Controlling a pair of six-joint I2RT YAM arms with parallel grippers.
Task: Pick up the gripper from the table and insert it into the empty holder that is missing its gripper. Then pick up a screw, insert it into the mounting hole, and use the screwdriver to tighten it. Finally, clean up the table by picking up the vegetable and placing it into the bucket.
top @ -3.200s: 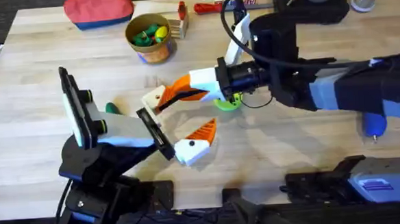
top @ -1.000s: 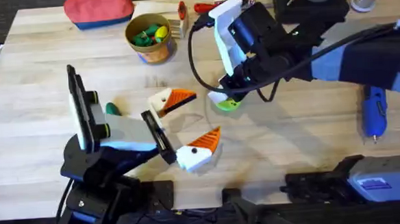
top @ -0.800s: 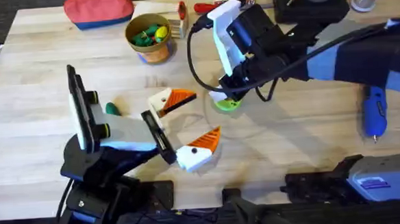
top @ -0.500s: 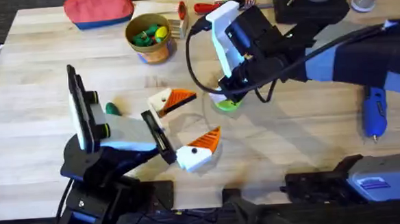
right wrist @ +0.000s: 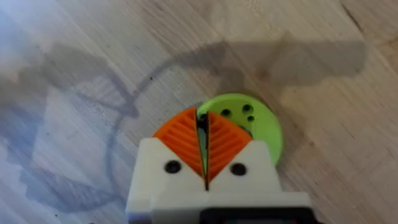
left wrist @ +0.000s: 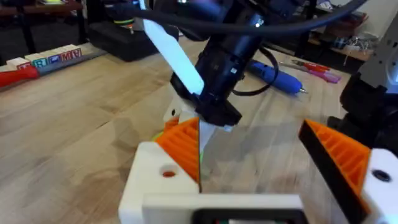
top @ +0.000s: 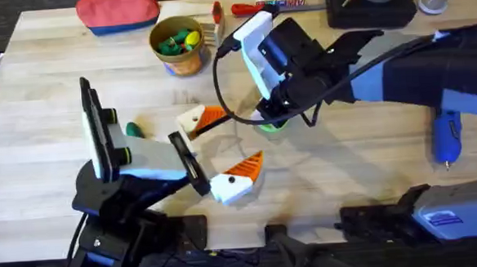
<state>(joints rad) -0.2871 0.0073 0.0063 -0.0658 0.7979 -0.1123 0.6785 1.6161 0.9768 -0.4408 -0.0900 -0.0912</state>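
The right gripper [right wrist: 205, 140] points down over the lime-green disc [right wrist: 258, 127] near the middle of the table [top: 52, 172], its orange pads pressed together with nothing between them. The left gripper [top: 219, 147] rests low at the near left, jaws spread wide with nothing between them. The bucket [top: 180, 45] stands far left of centre beside a red pouch [top: 117, 11]. The vegetable [top: 134, 130] lies beside the left arm. The screwdriver [top: 446, 139] lies at the right edge, partly behind the right arm.
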